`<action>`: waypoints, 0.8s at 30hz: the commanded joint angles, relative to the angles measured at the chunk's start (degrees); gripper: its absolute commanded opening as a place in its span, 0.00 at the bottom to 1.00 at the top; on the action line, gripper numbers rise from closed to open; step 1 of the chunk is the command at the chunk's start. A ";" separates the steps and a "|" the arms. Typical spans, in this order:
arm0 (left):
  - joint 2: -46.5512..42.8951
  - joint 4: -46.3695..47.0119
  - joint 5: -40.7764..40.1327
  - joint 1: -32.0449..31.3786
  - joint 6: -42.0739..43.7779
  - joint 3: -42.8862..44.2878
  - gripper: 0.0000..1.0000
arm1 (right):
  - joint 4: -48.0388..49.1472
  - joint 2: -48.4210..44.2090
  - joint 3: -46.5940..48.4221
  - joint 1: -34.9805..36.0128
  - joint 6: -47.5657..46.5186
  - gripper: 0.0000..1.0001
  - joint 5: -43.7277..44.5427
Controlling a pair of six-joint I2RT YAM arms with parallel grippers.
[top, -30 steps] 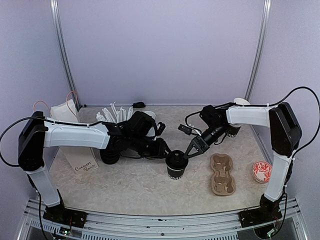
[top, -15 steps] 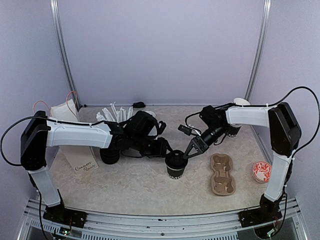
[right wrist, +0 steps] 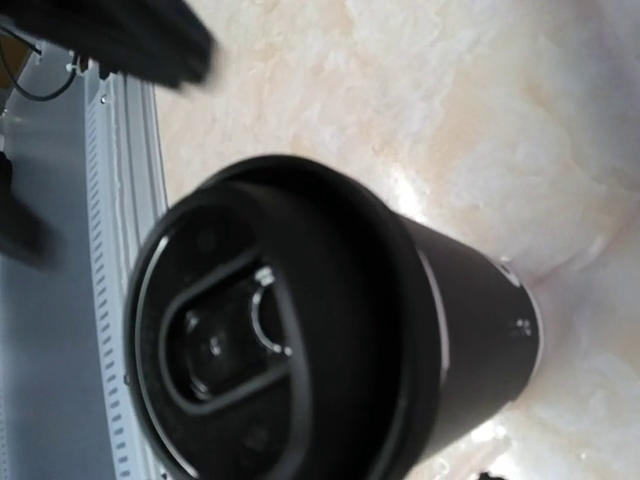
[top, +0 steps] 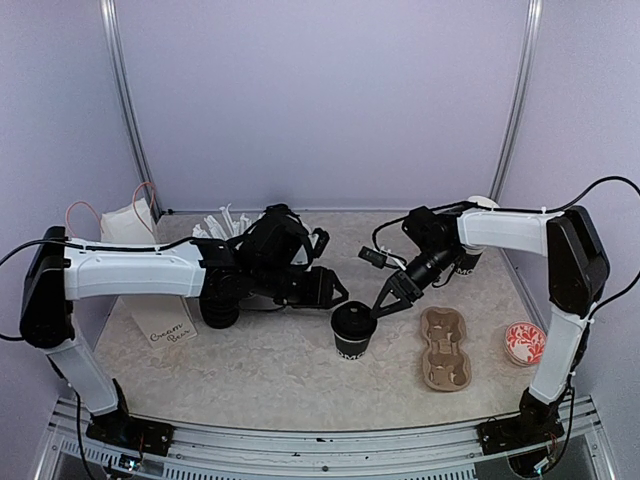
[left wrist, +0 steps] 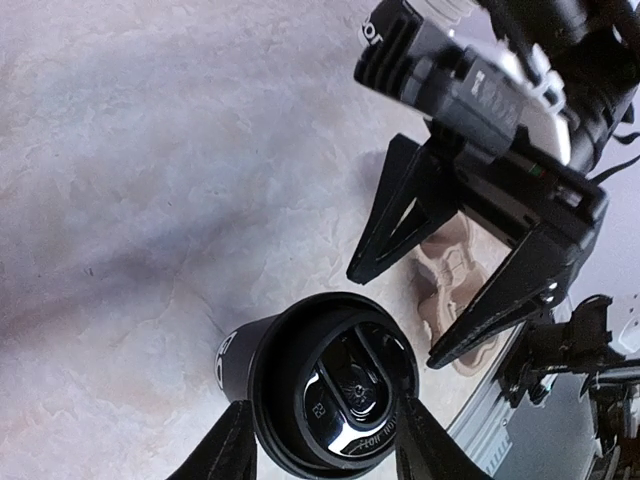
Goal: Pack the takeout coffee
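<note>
1. Well, we see one coffee cup standing upright near the middle of the surface. Its round black lid is on.
2. The left gripper is open, with its jaws spread. In its wrist view the fingers sit one on each side of the cup. From above, the tips are just beside the lid's upper left edge. We cannot tell whether either finger touches the cup, and nothing is clamped.
3. The right gripper is open too, jaws wide and nothing between them. Its tips point down toward the cup from the right, close to the lid but apart from it.
4. In the right wrist view the lidded cup fills most of the picture, and the pale marbled surface shows beyond it.
5. A second cup stands toward the far right. It is largely hidden behind the right arm, so we cannot make out its lid.
6. A cardboard carrier lies flat on the surface to the right of the middle cup. Both cups stand outside it.
7. A small round red-and-white thing sits near the right edge, beside the carrier.
8. On the left, partly behind the left arm, a black cup with white sticks stands next to a paper bag with writing on it.
</note>
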 commanded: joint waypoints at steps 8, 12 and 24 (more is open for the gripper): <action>-6.61 5.13 4.54 0.77 -13.79 -10.39 0.29 | -0.14 0.76 1.58 -2.31 0.66 0.53 -0.76; -5.16 8.18 6.99 0.44 -14.56 -10.33 0.28 | 0.08 1.19 1.61 -2.31 1.05 0.51 -0.31; -1.47 8.12 8.04 0.56 -13.76 -9.73 0.24 | 0.30 3.36 0.98 -2.23 1.59 0.49 0.41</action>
